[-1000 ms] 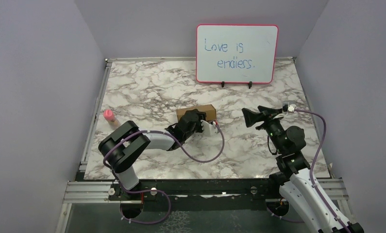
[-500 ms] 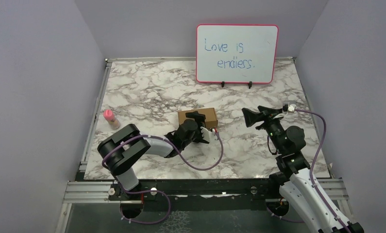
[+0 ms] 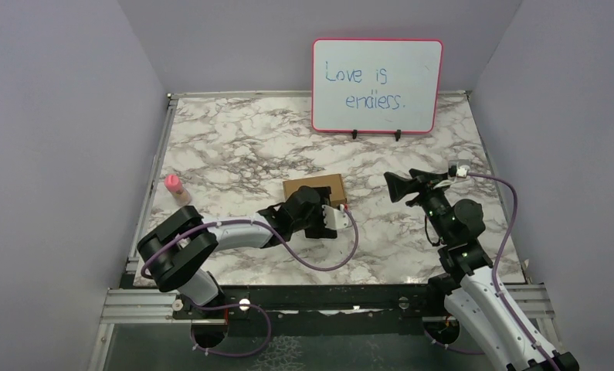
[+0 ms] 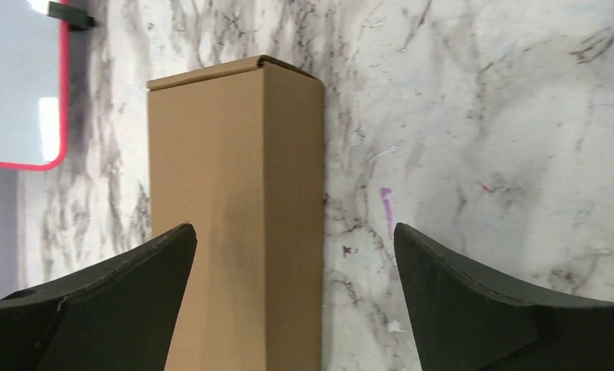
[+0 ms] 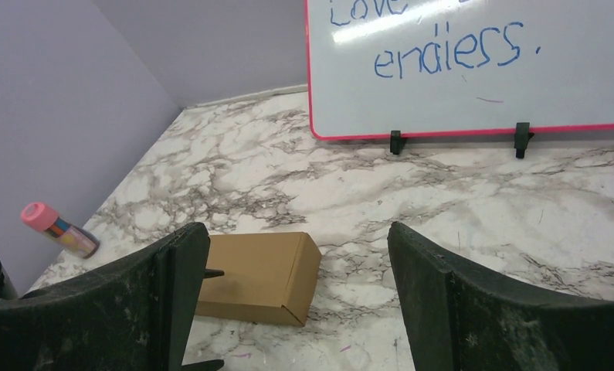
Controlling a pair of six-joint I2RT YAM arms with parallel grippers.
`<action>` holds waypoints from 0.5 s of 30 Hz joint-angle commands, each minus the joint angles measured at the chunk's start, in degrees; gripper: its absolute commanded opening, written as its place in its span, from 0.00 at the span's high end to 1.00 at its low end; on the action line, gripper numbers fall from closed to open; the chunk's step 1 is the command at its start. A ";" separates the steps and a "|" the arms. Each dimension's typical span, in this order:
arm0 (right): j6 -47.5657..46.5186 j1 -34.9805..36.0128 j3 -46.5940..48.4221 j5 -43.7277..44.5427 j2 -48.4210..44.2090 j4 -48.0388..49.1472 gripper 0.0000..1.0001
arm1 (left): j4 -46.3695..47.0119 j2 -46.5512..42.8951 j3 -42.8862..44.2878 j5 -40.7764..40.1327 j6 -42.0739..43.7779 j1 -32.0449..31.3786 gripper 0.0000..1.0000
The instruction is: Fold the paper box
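Left gripper (image 4: 293, 229): fingers (image 4: 110, 309) are spread wide and nothing is clamped. The near end of the paper box (image 4: 234, 193) is seen between them, hard against one finger. A clear gap of marble table (image 4: 481, 154) is left to the other finger. Whether that first finger touches the box cannot be told.

The box is closed up into a small shallow rectangle. It lies flat, with its long axis running straight ahead of the fingertips. A lid lip is seen at the far end, slightly proud of the wall below it.

Handling, as judged:
- It looks light, plain thin cardboard and probably hollow.
- It should be stiff along the creases, but the walls would likely be crushed by a hard pinch.
- The faces are smooth and the marble looks slick, so sliding is expected if it is pushed from one side only.
- It is best taken across the narrow width, on the two long side walls near mid-length, with a soft close.
- The lid lip should be pressed, not gripped.

Right gripper (image 5: 296, 228): the fingers are also spread and nothing is held. The box is well ahead of them, down beyond one fingertip. A pink-capped bottle (image 5: 56, 229) is further out to that side, and the whiteboard (image 5: 473, 62) stands far beyond both fingers.
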 commanded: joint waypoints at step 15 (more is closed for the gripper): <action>-2.19 0.21 1.20 6.62 0.49 -3.20 0.09 | -8.78 -4.33 14.66 7.57 -33.13 15.05 0.01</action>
